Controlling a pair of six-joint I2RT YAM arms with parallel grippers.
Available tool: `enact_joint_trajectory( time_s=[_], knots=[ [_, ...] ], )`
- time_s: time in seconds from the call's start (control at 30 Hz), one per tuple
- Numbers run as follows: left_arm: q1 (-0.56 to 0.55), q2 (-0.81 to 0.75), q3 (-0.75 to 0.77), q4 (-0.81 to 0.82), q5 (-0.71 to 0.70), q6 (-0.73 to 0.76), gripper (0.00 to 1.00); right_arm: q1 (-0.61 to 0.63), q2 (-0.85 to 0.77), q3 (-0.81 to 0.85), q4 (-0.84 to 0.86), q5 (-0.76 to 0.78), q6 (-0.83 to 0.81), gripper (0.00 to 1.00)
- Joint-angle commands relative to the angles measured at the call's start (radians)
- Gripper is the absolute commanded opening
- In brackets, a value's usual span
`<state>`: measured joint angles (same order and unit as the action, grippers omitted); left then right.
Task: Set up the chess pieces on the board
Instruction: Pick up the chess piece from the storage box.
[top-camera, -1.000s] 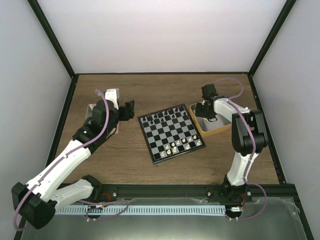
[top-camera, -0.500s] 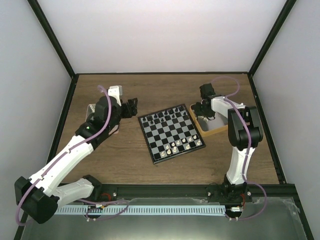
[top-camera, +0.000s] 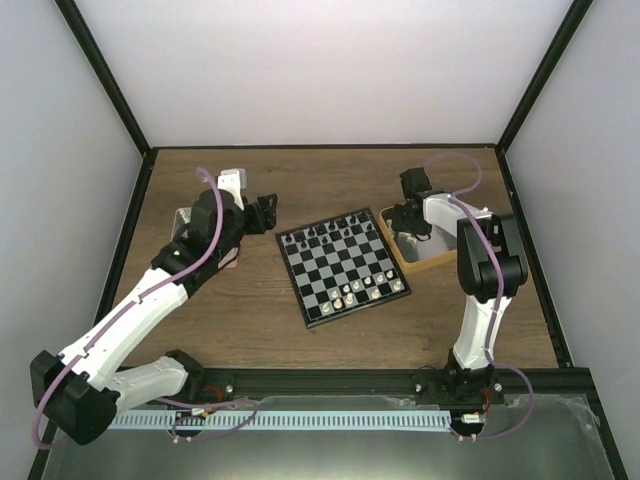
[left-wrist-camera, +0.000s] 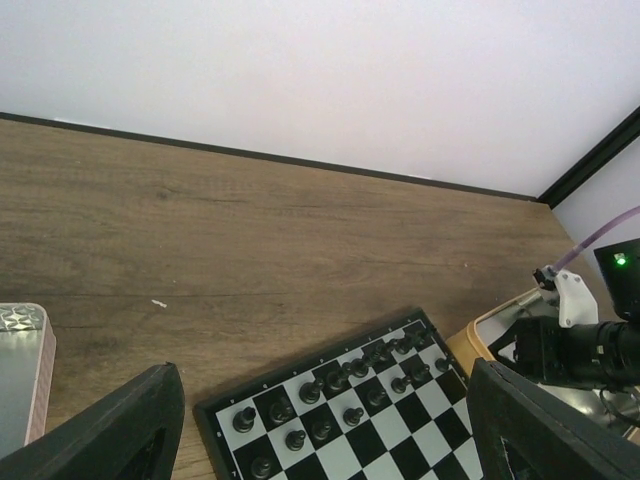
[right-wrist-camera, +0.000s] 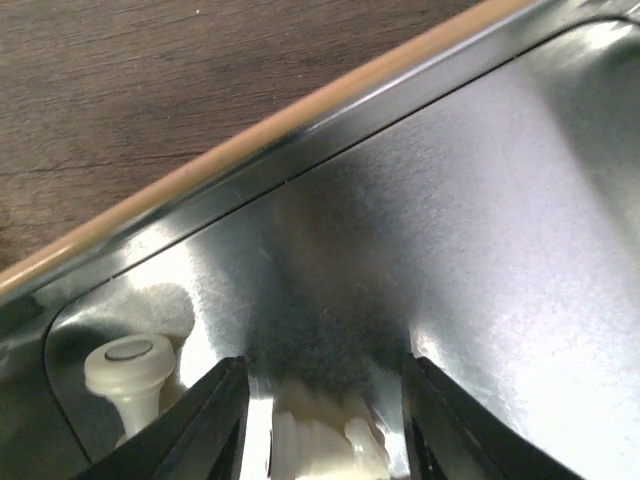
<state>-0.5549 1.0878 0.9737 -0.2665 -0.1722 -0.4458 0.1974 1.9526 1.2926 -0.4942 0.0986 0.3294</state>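
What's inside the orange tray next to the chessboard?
The orange tray holds two cream-white chess pieces on its shiny floor: one by the corner, one between the right gripper's open jaws. From above, the right arm covers the rest, so more may hide.

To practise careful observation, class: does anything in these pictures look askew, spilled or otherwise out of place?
The board sits askew, turned at an angle to the edges of the table. Nothing looks spilled or damaged.
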Motion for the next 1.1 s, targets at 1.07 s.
enact_joint_trajectory(
  time_s=[1.07],
  knots=[
    [0.003,-0.005,0.008,0.003,0.014,-0.017,0.79,-0.009,-0.075,-0.085,0.069,-0.015,0.074,0.29]
  ],
)
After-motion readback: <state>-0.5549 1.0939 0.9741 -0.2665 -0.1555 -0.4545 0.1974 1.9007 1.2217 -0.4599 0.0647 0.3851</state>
